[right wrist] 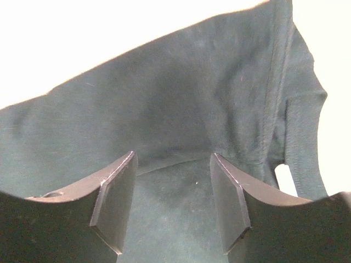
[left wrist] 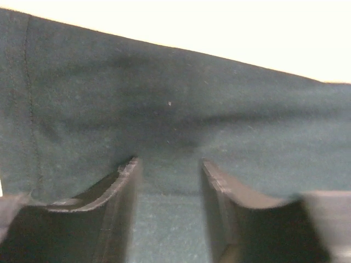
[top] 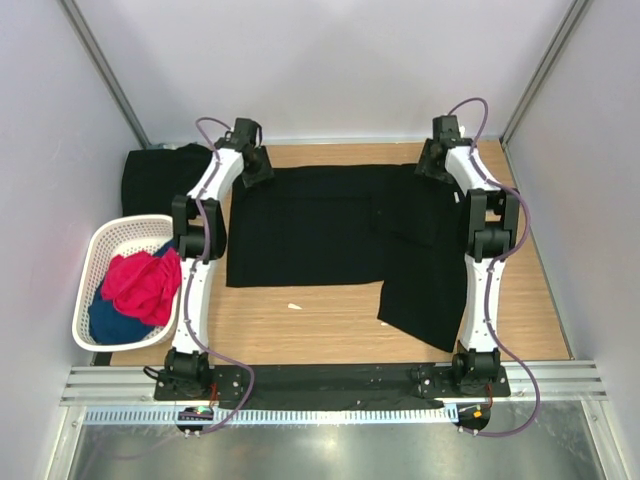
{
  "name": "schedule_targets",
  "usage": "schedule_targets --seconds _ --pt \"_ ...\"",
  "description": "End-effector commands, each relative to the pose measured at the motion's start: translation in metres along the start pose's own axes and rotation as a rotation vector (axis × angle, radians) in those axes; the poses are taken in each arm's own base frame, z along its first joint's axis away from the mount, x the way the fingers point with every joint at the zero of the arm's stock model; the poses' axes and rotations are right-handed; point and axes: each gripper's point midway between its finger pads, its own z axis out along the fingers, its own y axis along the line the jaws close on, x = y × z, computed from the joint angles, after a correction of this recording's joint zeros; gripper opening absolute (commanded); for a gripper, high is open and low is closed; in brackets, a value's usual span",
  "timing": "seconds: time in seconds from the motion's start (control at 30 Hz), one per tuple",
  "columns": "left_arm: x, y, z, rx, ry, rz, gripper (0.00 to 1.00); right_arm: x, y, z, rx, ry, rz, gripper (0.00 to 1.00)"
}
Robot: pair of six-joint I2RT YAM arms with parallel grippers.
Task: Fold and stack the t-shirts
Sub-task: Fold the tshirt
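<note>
A black t-shirt (top: 310,225) lies spread across the middle of the wooden table, with one part reaching toward the front right (top: 425,300). My left gripper (top: 256,166) is at its far left corner. In the left wrist view the gripper (left wrist: 169,164) is open, with the black cloth (left wrist: 164,98) under and between its jaws. My right gripper (top: 432,160) is at the far right corner. It is open (right wrist: 173,159) over the cloth (right wrist: 164,98), near a seam and a sleeve. A second black t-shirt (top: 155,180) lies at the far left.
A white mesh basket (top: 95,250) at the left edge holds a red-pink garment (top: 145,280) and a blue one (top: 110,320). A small white scrap (top: 295,305) lies on the bare wood (top: 300,330) in front of the shirt. Walls enclose the table on three sides.
</note>
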Motion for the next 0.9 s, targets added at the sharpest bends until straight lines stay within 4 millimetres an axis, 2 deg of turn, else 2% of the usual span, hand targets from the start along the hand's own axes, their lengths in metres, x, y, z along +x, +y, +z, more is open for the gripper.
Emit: schedule_targets --seconds 0.0,0.03,0.07,0.1,0.13,0.17,0.2,0.23,0.27,0.3,0.33,0.37,0.4,0.43,0.47,0.5,0.53,0.57,0.6,0.67,0.7,0.73,0.8,0.83,0.87 --pt "-0.055 -0.036 -0.087 0.127 -0.166 0.056 0.54 -0.082 0.016 -0.092 -0.119 -0.185 0.006 0.65" --pt "-0.073 -0.048 -0.125 0.164 -0.241 0.071 0.6 -0.088 0.018 -0.108 -0.137 -0.205 0.014 0.66" --pt "-0.082 -0.052 -0.15 0.183 -0.284 0.082 0.65 -0.105 0.017 -0.148 -0.163 -0.264 0.029 0.7" --pt "-0.086 -0.056 -0.169 0.197 -0.309 0.085 0.74 -0.11 0.016 -0.166 -0.176 -0.291 0.039 0.77" --pt "-0.087 -0.058 -0.187 0.206 -0.324 0.087 0.8 -0.104 0.012 -0.175 -0.174 -0.284 0.044 0.85" --pt "-0.087 -0.062 -0.226 0.227 -0.366 0.087 0.84 -0.105 0.008 -0.194 -0.177 -0.305 0.052 0.93" --pt "-0.084 -0.056 -0.237 0.207 -0.372 0.077 0.88 -0.112 0.001 -0.231 -0.185 -0.358 0.08 0.99" --pt "-0.077 -0.05 -0.255 0.191 -0.378 0.065 0.89 -0.095 -0.008 -0.234 -0.16 -0.335 0.089 1.0" --pt "-0.062 -0.042 -0.275 0.175 -0.379 0.052 0.91 -0.086 -0.014 -0.243 -0.147 -0.33 0.099 1.0" --pt "-0.055 -0.034 -0.29 0.151 -0.396 0.033 0.94 -0.084 -0.023 -0.278 -0.159 -0.378 0.128 1.0" --pt "-0.044 -0.027 -0.299 0.138 -0.388 0.018 0.94 -0.056 -0.032 -0.269 -0.127 -0.321 0.13 1.0" --pt "-0.03 -0.021 -0.303 0.132 -0.37 0.004 0.94 -0.041 -0.037 -0.273 -0.124 -0.3 0.137 1.0" --pt "-0.007 -0.005 -0.318 0.106 -0.374 -0.041 0.95 -0.032 -0.046 -0.299 -0.131 -0.33 0.16 1.0" --pt "0.011 0.002 -0.317 0.099 -0.349 -0.059 0.95 -0.001 -0.053 -0.287 -0.105 -0.262 0.198 1.0" --pt "0.026 0.009 -0.322 0.096 -0.341 -0.084 0.94 0.017 -0.063 -0.291 -0.077 -0.239 0.225 1.0" --pt "0.059 0.025 -0.32 0.073 -0.298 -0.134 0.93 0.032 -0.067 -0.293 -0.071 -0.225 0.257 1.0" --pt "0.073 0.034 -0.322 0.057 -0.292 -0.165 0.92 0.062 -0.077 -0.297 -0.062 -0.201 0.311 1.0" --pt "0.089 0.041 -0.321 0.046 -0.273 -0.192 0.91 0.08 -0.083 -0.296 -0.047 -0.177 0.337 1.0" --pt "0.122 0.057 -0.314 0.022 -0.232 -0.217 0.88 0.097 -0.087 -0.296 -0.038 -0.153 0.36 1.0" --pt "0.151 0.071 -0.304 -0.003 -0.196 -0.289 0.86 0.14 -0.1 -0.298 -0.012 -0.099 0.421 1.0" --pt "0.162 0.078 -0.301 -0.012 -0.195 -0.321 0.82 0.151 -0.103 -0.299 -0.006 -0.091 0.438 1.0" --pt "0.185 0.089 -0.292 -0.03 -0.17 -0.363 0.81 0.169 -0.107 -0.294 0.01 -0.057 0.446 1.0" --pt "0.198 0.1 -0.285 -0.061 -0.177 -0.419 0.77 0.187 -0.114 -0.297 0.031 -0.037 0.485 1.0" --pt "0.202 0.105 -0.281 -0.069 -0.19 -0.445 0.77 0.2 -0.118 -0.29 0.054 -0.01 0.486 1.0" --pt "0.213 0.116 -0.269 -0.112 -0.185 -0.487 0.76 0.208 -0.121 -0.287 0.073 0.006 0.489 1.0"
